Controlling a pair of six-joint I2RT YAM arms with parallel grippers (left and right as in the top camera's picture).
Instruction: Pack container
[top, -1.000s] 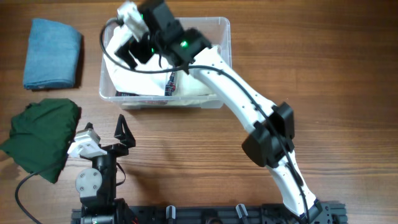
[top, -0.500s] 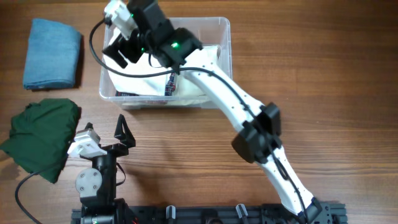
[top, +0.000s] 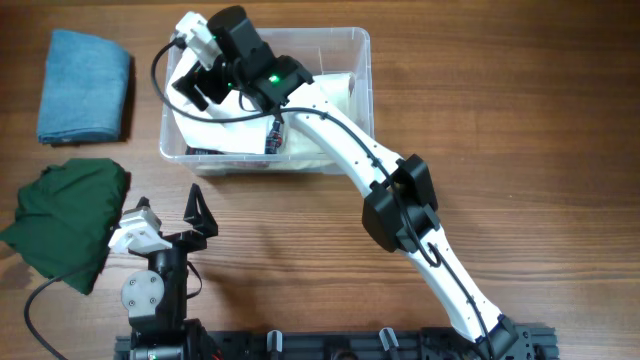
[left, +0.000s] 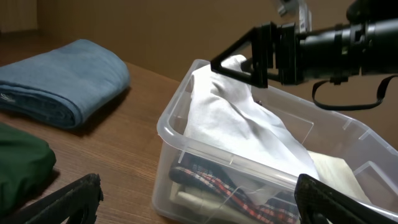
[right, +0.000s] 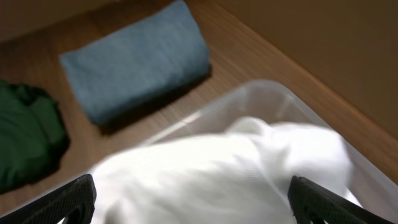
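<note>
container holds white cloth, plaid fabric.

- Container: clear, see-through rectangular plastic bin with rounded corners and a thick rim. It stands upright and open-topped on the desk, toward the far edge.
- Left end: a white cloth is heaped inside, its peak rising above the rim.
- Near wall, at the bottom: a dark plaid item, apparently fabric, is pressed against the plastic.
- Right part: a cream folded piece lies flat.
</note>
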